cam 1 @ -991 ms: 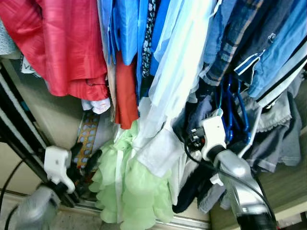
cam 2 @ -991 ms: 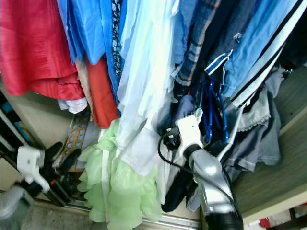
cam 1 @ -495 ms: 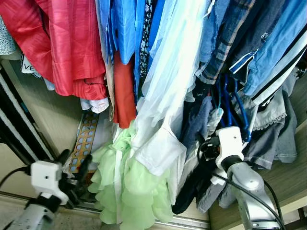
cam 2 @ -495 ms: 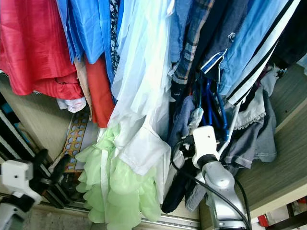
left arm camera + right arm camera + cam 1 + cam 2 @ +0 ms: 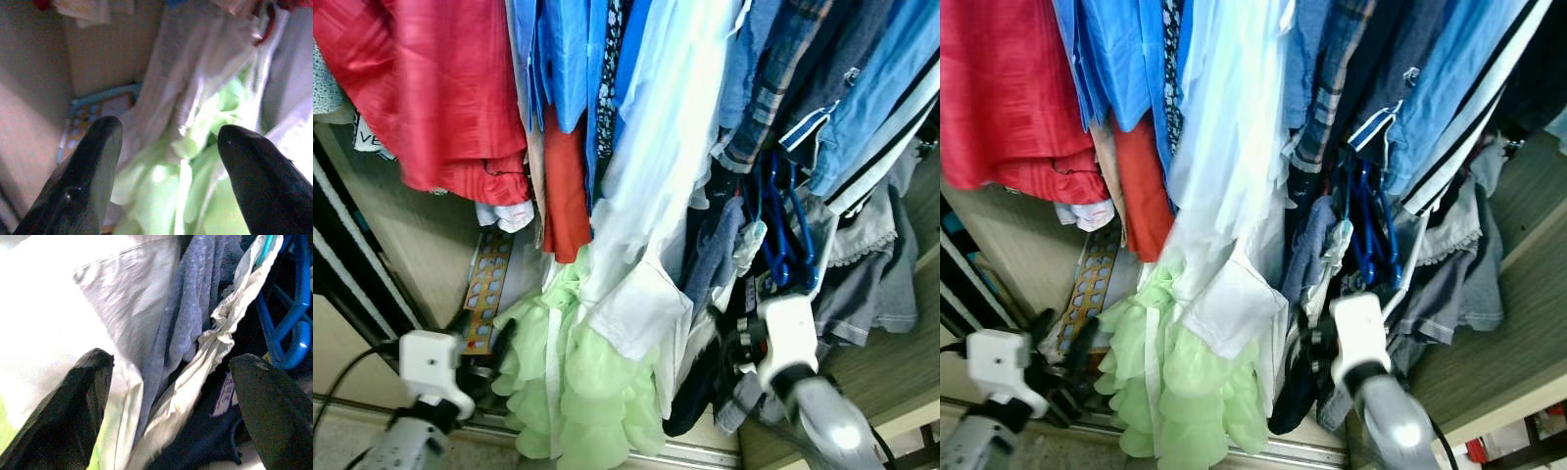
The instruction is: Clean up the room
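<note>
I see open wardrobe interior, beige back panel (image 5: 431,255) at left behind hanging clothes. Dark sliding-door frame with pale stripes (image 5: 347,264) far left. Metal floor track (image 5: 690,452) along near bottom edge. Grey wood-grain board (image 5: 1489,362) at right, pale front edge. Speckled floor (image 5: 1038,452) near left. Bright light from front, shade deep between garments.

Over the last second the right gripper (image 5: 166,396) drops lower and backs out from among the hanging clothes (image 5: 705,147), fingers spread, while the left gripper (image 5: 166,166) sinks slightly beside the green ruffled dress (image 5: 578,382).
</note>
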{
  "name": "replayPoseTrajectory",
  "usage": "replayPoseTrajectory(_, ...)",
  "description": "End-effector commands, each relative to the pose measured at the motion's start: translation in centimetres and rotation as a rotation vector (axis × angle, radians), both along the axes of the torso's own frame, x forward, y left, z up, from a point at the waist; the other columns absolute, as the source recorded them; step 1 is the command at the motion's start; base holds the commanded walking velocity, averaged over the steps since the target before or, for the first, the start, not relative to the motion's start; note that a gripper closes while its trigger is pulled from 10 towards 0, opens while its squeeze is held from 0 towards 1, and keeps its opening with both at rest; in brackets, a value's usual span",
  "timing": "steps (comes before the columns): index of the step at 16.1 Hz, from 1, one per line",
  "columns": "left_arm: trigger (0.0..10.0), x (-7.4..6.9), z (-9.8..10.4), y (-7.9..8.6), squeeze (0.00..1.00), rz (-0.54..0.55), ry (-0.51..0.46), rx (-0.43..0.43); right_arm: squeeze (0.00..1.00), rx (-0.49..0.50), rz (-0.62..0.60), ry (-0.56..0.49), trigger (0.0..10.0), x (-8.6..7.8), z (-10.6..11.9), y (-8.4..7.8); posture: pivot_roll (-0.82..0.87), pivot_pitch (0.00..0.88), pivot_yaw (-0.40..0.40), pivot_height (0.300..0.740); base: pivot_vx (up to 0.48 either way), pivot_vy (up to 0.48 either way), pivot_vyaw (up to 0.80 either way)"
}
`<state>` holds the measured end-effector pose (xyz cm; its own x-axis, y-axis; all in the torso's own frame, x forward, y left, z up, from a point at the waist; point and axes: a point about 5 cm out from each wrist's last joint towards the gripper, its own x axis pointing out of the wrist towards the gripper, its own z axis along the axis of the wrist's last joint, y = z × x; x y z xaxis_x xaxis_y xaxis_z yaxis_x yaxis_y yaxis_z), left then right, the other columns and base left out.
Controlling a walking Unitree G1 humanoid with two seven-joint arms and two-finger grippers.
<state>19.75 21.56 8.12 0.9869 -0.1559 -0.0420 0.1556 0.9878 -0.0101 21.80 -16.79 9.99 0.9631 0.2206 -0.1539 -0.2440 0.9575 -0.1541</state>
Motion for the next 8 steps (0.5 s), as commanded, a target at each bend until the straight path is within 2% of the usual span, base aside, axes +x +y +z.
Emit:
replayPoseTrajectory(1,10.0,0.20,0.10,0.18,0.00,0.017,-0.001,-0.001,0.00,-0.021,-0.003,-0.019,10.0,-0.40,0.42,-0.58,-0.05,0.000,-0.091,0.740,0.000,0.000,0.00)
replayPoseTrajectory(2,10.0,0.43,0.35,0.42,0.00,0.037,-0.017,0.008,0.00,-0.011,-0.031,0.003,10.0,-0.87,-0.05,-1.17,-0.05,0.000,-0.087,0.740,0.000,0.000,0.00)
replayPoseTrajectory(7,10.0,0.45,0.75,0.51,0.00,0.118,-0.047,0.001,0.00,-0.010,-0.004,-0.021,10.0,-1.02,0.26,-0.67,-0.05,0.000,-0.073,0.740,0.000,0.000,0.00)
replayPoseTrajectory(8,10.0,0.41,0.63,0.50,0.00,0.127,-0.037,-0.013,0.00,-0.027,0.025,-0.032,10.0,-0.77,0.30,-0.42,-0.05,0.000,-0.073,0.740,0.000,0.000,0.80)
